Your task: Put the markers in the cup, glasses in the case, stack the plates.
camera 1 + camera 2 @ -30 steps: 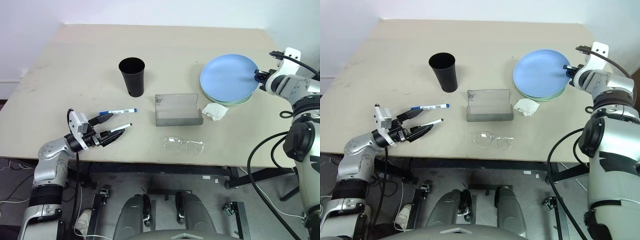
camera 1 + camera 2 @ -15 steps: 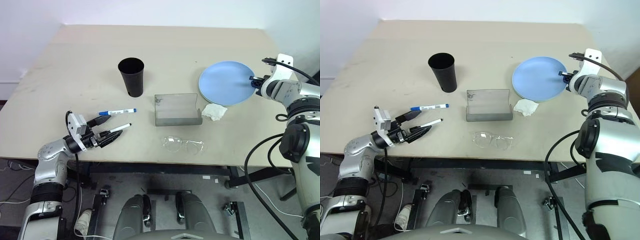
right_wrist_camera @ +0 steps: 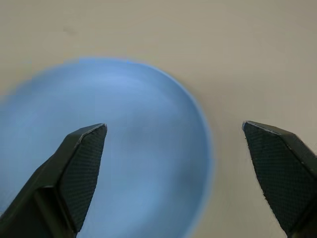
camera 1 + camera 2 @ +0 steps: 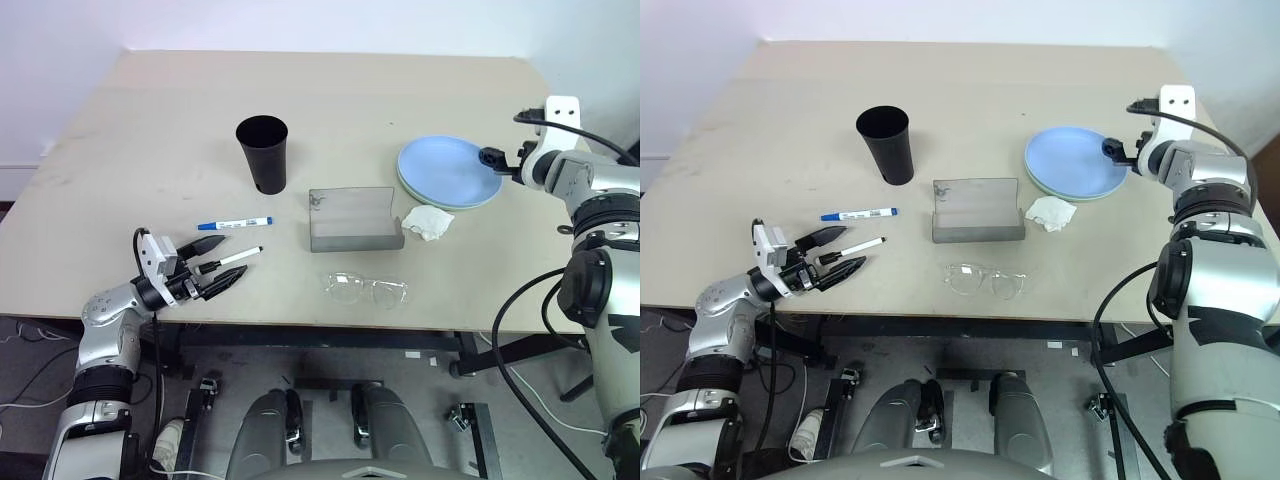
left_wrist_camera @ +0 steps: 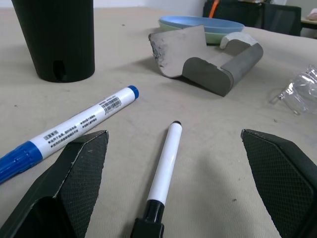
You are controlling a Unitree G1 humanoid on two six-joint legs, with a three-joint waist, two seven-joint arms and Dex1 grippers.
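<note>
Left eye view gives me most of the bench [image 4: 120, 150], though a few things are hard to read. The mint green plate [image 4: 408, 188] is almost wholly covered by the light blue plate [image 4: 447, 171] stacked on it at right of centre; I see only a thin green edge. The glasses [image 4: 367, 290], near the lower middle, are clear and faint against the bench. My right arm is cut off by the right edge of the frame.

The right claw [image 4: 493, 157] sits just off the blue plate's right rim, fingers spread wide and holding nothing; in the right wrist view the plate is blurred between them. The left claw [image 4: 216, 262] is at lower left, reaching level across the bench, its fingers wide apart on either side of the black-capped marker [image 4: 229, 260], not gripping it. The blue-capped marker [image 4: 234, 223] lies just above it in the frame.

The cup [image 4: 263, 152] stands upright, upper left of centre. The case [image 4: 355, 220] sits open at centre, with a crumpled paper wad [image 4: 428, 222] just to its right, below the plates.
</note>
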